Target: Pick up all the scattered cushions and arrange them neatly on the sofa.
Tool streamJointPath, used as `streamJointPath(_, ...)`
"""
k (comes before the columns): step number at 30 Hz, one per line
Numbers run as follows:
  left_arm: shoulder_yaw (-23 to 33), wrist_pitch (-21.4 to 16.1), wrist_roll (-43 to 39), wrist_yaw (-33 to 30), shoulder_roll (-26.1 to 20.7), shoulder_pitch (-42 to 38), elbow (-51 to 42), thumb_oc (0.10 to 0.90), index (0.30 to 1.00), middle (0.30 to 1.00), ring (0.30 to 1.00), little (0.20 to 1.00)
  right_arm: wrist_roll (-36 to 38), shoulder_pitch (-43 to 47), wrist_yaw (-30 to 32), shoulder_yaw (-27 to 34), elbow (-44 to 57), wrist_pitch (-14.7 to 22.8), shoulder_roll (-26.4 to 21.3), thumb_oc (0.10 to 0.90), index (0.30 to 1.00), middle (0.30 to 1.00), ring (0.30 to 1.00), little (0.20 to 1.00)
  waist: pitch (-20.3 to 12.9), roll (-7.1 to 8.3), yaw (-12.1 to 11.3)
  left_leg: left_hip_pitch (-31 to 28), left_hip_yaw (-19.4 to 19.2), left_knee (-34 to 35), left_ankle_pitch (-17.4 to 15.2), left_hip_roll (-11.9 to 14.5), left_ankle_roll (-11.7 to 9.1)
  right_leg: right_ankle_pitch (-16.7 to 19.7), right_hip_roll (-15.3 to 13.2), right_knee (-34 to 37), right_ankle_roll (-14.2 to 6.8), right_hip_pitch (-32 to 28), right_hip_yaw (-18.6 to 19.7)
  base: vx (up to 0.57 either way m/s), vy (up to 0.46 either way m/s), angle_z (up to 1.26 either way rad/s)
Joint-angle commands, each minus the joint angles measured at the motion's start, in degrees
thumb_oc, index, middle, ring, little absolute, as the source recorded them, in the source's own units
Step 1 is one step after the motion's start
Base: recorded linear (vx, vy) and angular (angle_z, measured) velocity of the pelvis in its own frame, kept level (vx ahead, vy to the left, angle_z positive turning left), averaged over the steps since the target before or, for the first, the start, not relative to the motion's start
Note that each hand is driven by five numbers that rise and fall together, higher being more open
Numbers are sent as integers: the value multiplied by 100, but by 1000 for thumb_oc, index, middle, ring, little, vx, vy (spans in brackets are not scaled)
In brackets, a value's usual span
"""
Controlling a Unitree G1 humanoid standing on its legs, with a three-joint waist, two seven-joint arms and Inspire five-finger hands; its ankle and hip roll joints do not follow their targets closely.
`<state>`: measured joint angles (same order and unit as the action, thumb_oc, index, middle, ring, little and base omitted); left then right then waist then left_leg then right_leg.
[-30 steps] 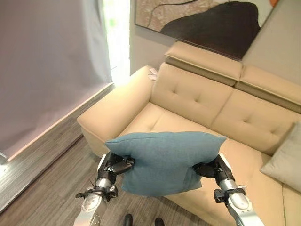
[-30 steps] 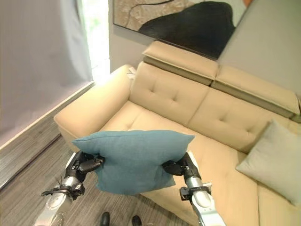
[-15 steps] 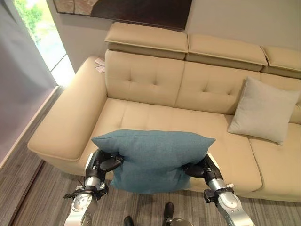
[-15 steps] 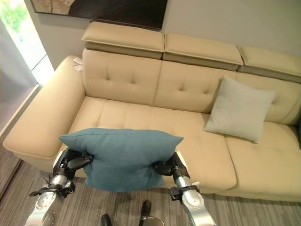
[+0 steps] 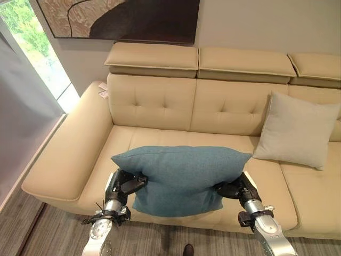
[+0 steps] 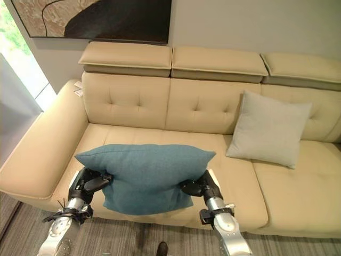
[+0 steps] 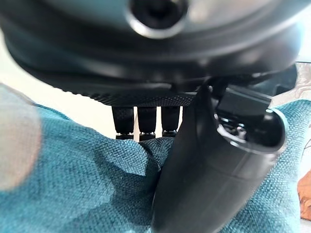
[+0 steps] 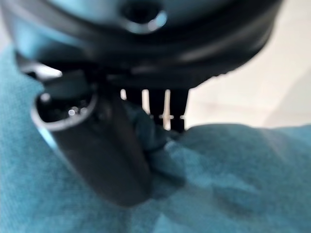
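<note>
Two hands: both grip one teal cushion (image 5: 181, 178), held up in front of the sofa's near edge.
Left hand (image 5: 121, 186): thumb and fingers pinch the cushion's left edge (the wrist view shows fabric bunched between them).
Right hand (image 5: 237, 189): pinches the right edge the same way, thumb pressed into the cloth.
Teal cushion: off the seat, roughly level, over the left and middle seats.
Sofa (image 5: 154, 98): beige, tufted back, three headrests.
Grey cushion (image 5: 295, 130): leaning against the backrest, right of the teal one, apart from it.
Left armrest: something small and pale (image 5: 103, 90) at its far end, possibly paper.
Wall: dark-and-tan picture (image 5: 122, 18) above the sofa.
</note>
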<state>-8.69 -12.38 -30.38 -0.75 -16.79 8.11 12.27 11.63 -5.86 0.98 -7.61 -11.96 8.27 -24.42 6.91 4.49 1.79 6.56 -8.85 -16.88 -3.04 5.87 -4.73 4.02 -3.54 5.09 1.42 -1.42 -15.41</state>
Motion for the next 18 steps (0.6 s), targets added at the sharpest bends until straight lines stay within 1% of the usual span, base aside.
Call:
streamJointPath(1,-188,-652,20,406,0,-495,-986,400,300,300,300,300,179,521,-145,-89,794,764,243,400,300,300,300,300,-356,283,-69,90,92,463,-214,-354,204,-330,23,-69,-681,32,348,180,112,-4)
streamJointPath(2,-163,-654,27,366,2,-475,-1020,400,300,300,300,300,168,538,-117,-92,777,757,250,400,300,300,300,300,-291,230,-176,409,419,779,180,-440,118,-415,117,-44,-649,-86,508,134,83,-17)
streamJointPath(3,-164,-654,27,366,2,-475,-1021,400,300,300,300,300,168,539,-117,-91,777,757,250,400,300,300,300,300,-288,233,-173,401,423,789,185,-445,117,-420,113,-45,-649,-91,504,143,80,-34)
streamJointPath(5,-134,-680,27,310,12,-493,-1093,400,300,300,300,300,131,572,-73,-91,764,768,242,400,300,300,300,300,-201,175,-267,704,749,966,444,-530,52,-544,181,-65,-618,-222,665,145,81,-32)
streamJointPath(6,-134,-680,27,310,12,-493,-1093,400,300,300,300,300,131,572,-72,-91,764,768,242,400,300,300,300,300,-200,175,-268,703,749,966,444,-530,52,-545,181,-65,-618,-223,665,175,117,-33)
streamJointPath(8,-122,-673,13,372,16,-453,-1116,400,300,300,300,300,90,541,-133,-87,794,759,239,400,300,300,300,300,-277,80,-265,427,754,1390,499,-478,71,-630,223,-91,-635,-299,740,187,138,-52)
streamJointPath(9,-142,-656,20,405,-4,-418,-1132,400,300,300,300,300,75,483,-157,-74,816,757,250,400,300,300,300,300,-341,55,-253,314,734,1445,513,-464,78,-669,200,-130,-644,-321,730,222,174,-52)
streamJointPath(12,-142,-626,29,417,-64,-392,-1169,400,300,300,300,300,54,454,-192,-95,834,729,311,400,300,300,300,300,-426,56,-248,95,699,1452,432,-520,179,-761,110,-382,-652,-330,884,215,198,-14)
streamJointPath(14,-142,-604,46,400,-135,-404,-1211,400,300,300,300,300,8,491,-220,-147,851,714,384,400,300,300,300,300,-450,39,-269,-118,611,1464,292,-568,328,-839,14,-811,-705,-250,1015,177,200,-15)
streamJointPath(15,-142,-604,46,400,-136,-405,-1210,400,300,300,300,300,8,491,-219,-147,852,713,385,400,300,300,300,300,-446,42,-282,-126,598,1466,289,-568,330,-848,11,-828,-707,-244,1029,68,114,-19)
streamJointPath(16,-131,-602,47,387,-152,-418,-1218,400,300,300,300,300,-6,529,-225,-173,849,715,416,400,300,300,300,300,-428,31,-289,-193,556,1477,248,-574,377,-846,-11,-1042,-751,-156,1058,32,64,-18)
streamJointPath(18,-131,-602,47,387,-152,-418,-1218,400,300,300,300,300,-6,529,-225,-173,849,715,416,400,300,300,300,300,-428,31,-293,-194,553,1478,247,-574,377,-847,-11,-1045,-751,-155,1061,16,31,-13)
